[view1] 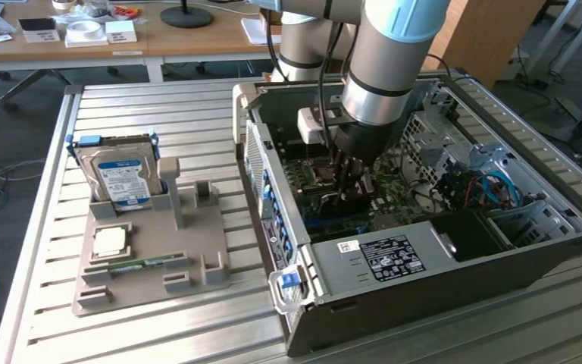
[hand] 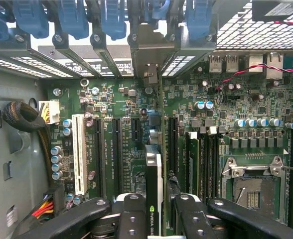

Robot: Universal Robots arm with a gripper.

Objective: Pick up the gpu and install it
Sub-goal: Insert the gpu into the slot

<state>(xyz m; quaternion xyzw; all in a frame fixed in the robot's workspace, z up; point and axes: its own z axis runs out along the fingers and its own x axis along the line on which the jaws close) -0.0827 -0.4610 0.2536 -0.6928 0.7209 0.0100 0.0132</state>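
My end effector (hand: pixel 154 211) is down inside the open computer case (view1: pixel 533 250), its fingers (hand: pixel 131 214) clamped on the gpu (hand: pixel 153 184), which stands on edge between them. The card carries its green-and-white logo facing the wrist camera, and its metal bracket (hand: pixel 149 52) reaches ahead to the rear slot openings, among the blue retaining clips (hand: pixel 111 20). Directly beneath my end effector, the card sits over a long black slot on the motherboard (hand: pixel 226 99), with the white slot (hand: pixel 78 149) off to one side and the memory slots to the other.

Assessment: the card appears lined up with its slot but I cannot confirm it is fully seated. Good practice here is to keep the card square to the board, press evenly along its length, and see that the bracket meets its opening without catching the neighbouring covers.

Well away from my end effector, the hard drive (view1: pixel 121 178) stands in the grey holder (view1: pixel 149 265) on the surface (view1: pixel 119 334).
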